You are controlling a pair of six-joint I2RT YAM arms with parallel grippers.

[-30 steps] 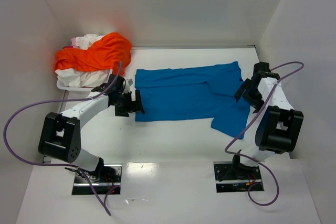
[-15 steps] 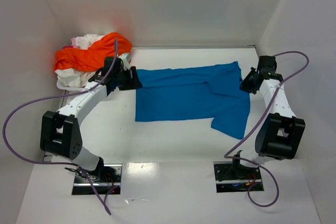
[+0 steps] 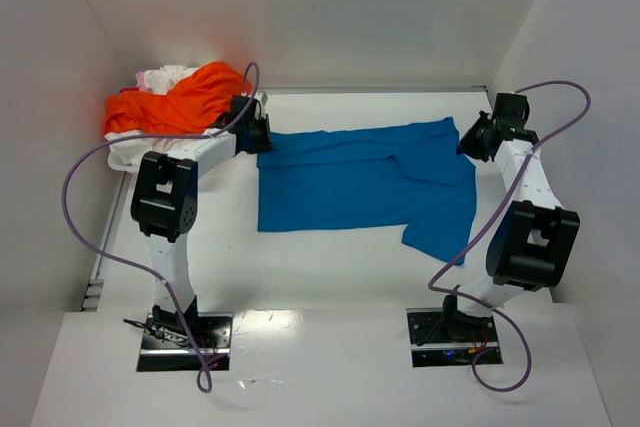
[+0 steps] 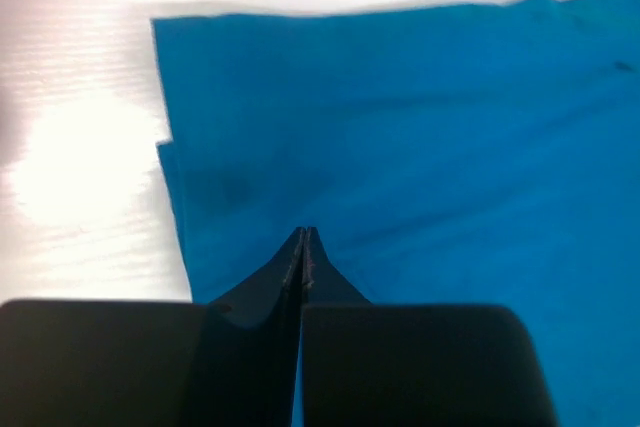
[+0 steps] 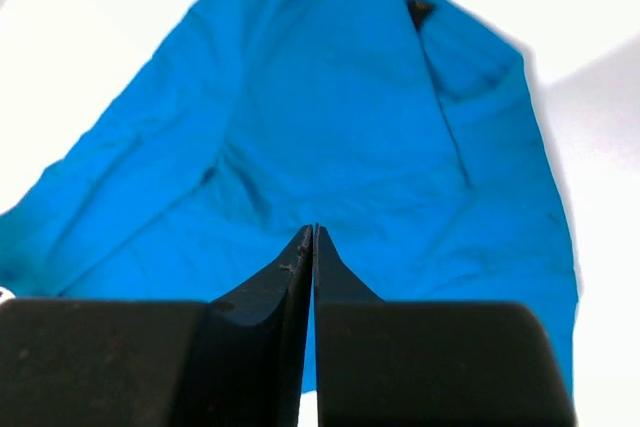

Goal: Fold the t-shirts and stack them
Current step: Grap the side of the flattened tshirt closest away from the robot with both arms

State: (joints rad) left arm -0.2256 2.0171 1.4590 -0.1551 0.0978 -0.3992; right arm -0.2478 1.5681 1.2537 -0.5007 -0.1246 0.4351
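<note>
A bright blue t-shirt (image 3: 350,182) lies spread on the white table, with one part folded over at its right end. My left gripper (image 3: 262,137) is at the shirt's far left corner. Its jaws are shut, tips down in the blue cloth (image 4: 420,127), in the left wrist view (image 4: 303,234). My right gripper (image 3: 468,144) is at the far right corner, also shut, tips (image 5: 314,230) above the blue cloth (image 5: 330,117). A bright orange t-shirt (image 3: 190,97) lies heaped on white and pinkish ones (image 3: 160,77) at the far left.
White walls enclose the table on the left, back and right; the right wall (image 3: 560,97) is close to my right arm. Purple cables (image 3: 85,172) loop beside both arms. The heap of shirts sits just left of my left gripper.
Both grippers moved away from me, from the shirt's side edges to its far corners. Both went from open to shut. The left arm has swung up beside the heap.
</note>
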